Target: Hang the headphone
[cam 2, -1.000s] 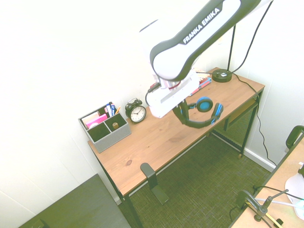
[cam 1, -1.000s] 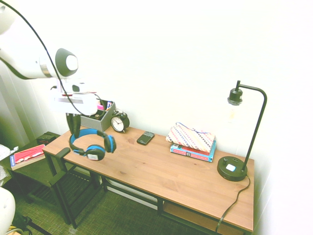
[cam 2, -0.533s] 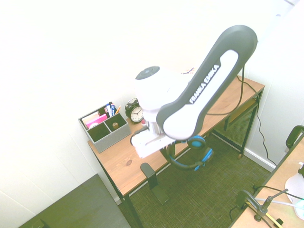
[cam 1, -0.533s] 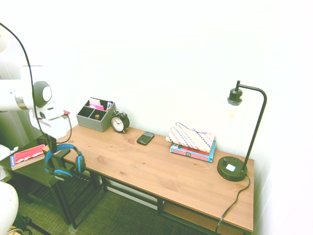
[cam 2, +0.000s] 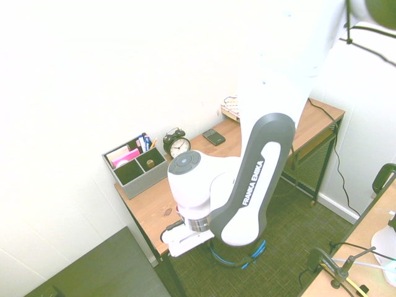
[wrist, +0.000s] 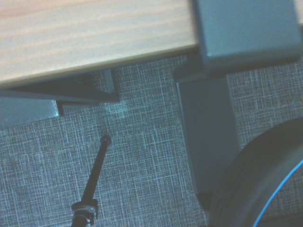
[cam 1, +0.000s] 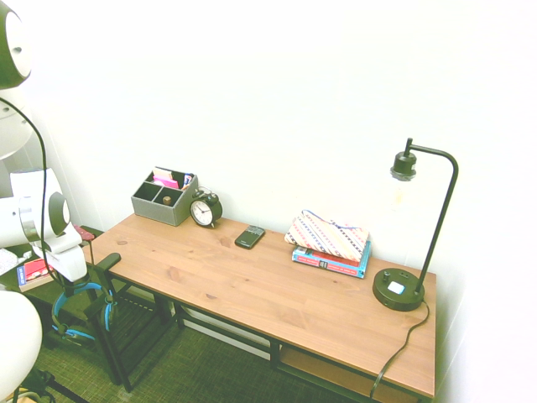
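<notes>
Blue-edged headphone (cam 1: 82,312) hanging low at the far left of the first exterior view, beyond the left end of the wooden desk (cam 1: 277,290) and below the level of its top, headband up in the gripper (cam 1: 77,288), ear cups dangling. Clenched on the headband, pointing straight down. Just right of the cups, a black hook (cam 1: 108,262) sticking out from the desk's left end. Across the desktop from left to right: grey organizer (cam 1: 164,198) at the back left corner, alarm clock (cam 1: 205,209) just beside it, dark phone (cam 1: 249,237) near the middle rear, striped pouch (cam 1: 328,235) lying on a stack of books (cam 1: 331,261), black desk lamp (cam 1: 407,243) at the right. In the second exterior view, mostly hidden behind the white arm; only a blue loop showing near the lower centre. In the wrist view, a curved black band with a thin blue line at the lower right, above grey-green carpet (wrist: 142,156).
</notes>
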### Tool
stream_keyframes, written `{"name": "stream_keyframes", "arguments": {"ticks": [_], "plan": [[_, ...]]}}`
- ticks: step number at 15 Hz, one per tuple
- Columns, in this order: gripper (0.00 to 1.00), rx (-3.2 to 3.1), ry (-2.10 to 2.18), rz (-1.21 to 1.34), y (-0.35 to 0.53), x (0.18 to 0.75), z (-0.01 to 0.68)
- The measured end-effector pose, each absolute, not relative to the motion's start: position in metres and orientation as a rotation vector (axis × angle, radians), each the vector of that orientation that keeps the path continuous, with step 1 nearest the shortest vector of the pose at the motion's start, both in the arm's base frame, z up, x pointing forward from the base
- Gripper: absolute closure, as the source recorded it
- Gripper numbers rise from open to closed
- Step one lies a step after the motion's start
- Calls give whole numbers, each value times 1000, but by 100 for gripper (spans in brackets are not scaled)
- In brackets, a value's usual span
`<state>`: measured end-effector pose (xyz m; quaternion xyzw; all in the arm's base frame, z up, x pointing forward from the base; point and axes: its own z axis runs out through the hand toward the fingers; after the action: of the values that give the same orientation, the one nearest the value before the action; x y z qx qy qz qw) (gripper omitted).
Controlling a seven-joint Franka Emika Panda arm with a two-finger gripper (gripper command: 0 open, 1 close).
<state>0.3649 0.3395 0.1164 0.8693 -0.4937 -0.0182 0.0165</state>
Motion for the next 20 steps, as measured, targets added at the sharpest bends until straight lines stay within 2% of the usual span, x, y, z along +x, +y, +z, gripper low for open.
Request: {"name": "stream_keyframes", "arguments": {"ticks": [1, 2, 6, 14, 17, 20], "plan": [[100, 2697, -1540, -61, 344, 369, 108], [0, 2694, -1539, -74, 348, 372, 102], [0, 2675, -1490, -156, 359, 377, 84], [0, 2684, -1422, -158, 346, 387, 69], [0, 2715, -1395, -170, 354, 390, 85], [0, 2768, -1278, -201, 365, 387, 138]]}}
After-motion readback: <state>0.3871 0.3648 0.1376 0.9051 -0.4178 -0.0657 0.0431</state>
